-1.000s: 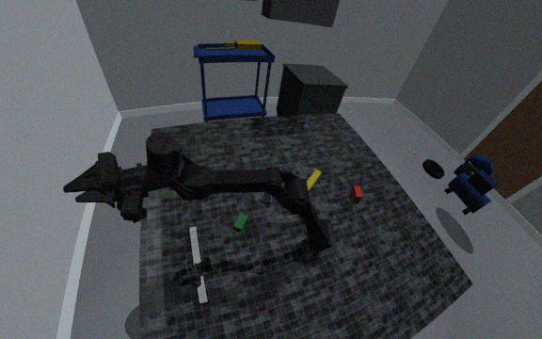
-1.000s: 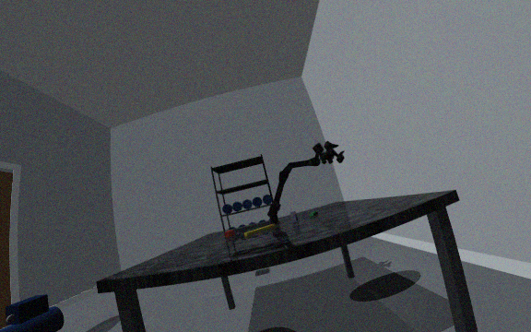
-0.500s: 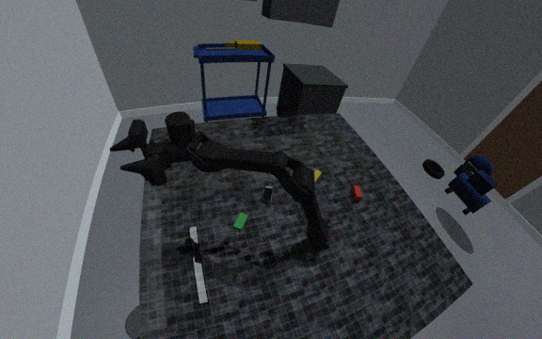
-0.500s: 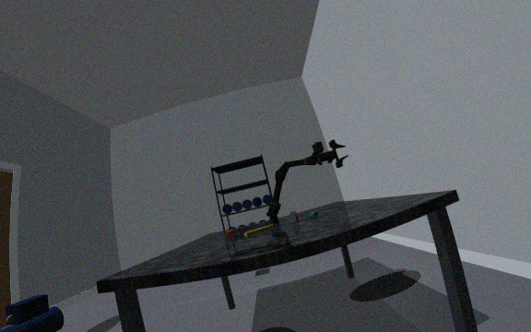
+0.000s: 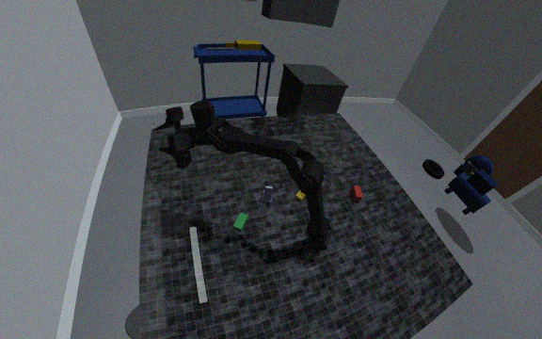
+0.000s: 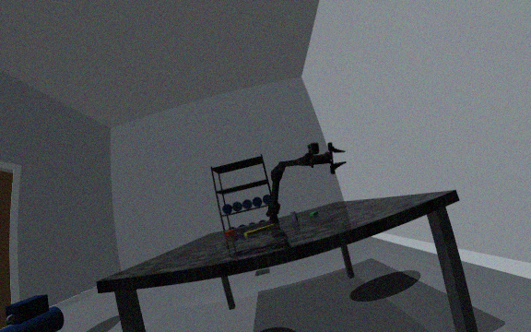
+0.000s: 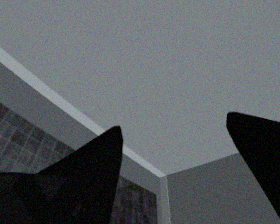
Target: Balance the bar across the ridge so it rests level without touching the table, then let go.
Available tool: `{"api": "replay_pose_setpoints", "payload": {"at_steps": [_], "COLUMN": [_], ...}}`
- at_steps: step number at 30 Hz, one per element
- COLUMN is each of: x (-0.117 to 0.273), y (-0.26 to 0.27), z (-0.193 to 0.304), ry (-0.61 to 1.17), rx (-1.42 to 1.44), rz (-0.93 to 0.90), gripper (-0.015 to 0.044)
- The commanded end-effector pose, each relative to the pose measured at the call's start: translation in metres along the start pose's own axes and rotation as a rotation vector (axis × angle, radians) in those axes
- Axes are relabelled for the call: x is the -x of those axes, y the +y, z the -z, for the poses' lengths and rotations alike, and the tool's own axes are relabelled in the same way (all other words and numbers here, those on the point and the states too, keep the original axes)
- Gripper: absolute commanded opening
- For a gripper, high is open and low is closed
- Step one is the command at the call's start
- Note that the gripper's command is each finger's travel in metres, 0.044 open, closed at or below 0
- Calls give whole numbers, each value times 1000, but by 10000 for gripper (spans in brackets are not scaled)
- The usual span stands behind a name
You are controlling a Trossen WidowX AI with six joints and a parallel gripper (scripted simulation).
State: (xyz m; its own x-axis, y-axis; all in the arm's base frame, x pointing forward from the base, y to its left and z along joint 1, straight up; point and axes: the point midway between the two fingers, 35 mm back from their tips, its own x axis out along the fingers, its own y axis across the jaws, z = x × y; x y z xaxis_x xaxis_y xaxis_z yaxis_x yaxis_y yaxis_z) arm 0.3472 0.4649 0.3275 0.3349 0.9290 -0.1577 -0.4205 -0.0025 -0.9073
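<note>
Starting at the left edge of the dark checkered table top [image 5: 393,264]: a long white strip [image 5: 199,265] lies flat there, running from about the middle of that edge toward the near-left corner. Nothing's on it or touching it.

Up over the far-left corner is the black parallel-jaw gripper [image 5: 169,137]. The exterior view shows it [image 6: 339,157] way up in the air, well above the table and pointing out sideways. Its jaws are spread wide with nothing in between. The wrist cam backs that up: just two dark fingers with bare wall and a bit of table corner in the gap.

Moving right, there's a small green block [image 5: 240,220] just past the strip's far end, then a tiny pale see-through thing [image 5: 268,193] near the middle.

Next is the yellow bar [image 5: 300,195], mostly hidden behind the black arm [image 5: 271,151] from above, so only one end pokes out. From the side it's [image 6: 258,230] lying flat on the table by the arm's base, well apart from the white strip.

Last, a small red block [image 5: 356,193] sits toward the right edge.
</note>
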Motion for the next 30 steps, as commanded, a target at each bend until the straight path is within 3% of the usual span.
{"api": "replay_pose_setpoints", "payload": {"at_steps": [1,14,30], "x": [14,78,187], "y": [3,19,53], "z": [38,146,245], "ry": [99,409,790], "rx": [-125,-538,-1058], "rz": [-24,-44,47], "gripper": [315,315,315]}}
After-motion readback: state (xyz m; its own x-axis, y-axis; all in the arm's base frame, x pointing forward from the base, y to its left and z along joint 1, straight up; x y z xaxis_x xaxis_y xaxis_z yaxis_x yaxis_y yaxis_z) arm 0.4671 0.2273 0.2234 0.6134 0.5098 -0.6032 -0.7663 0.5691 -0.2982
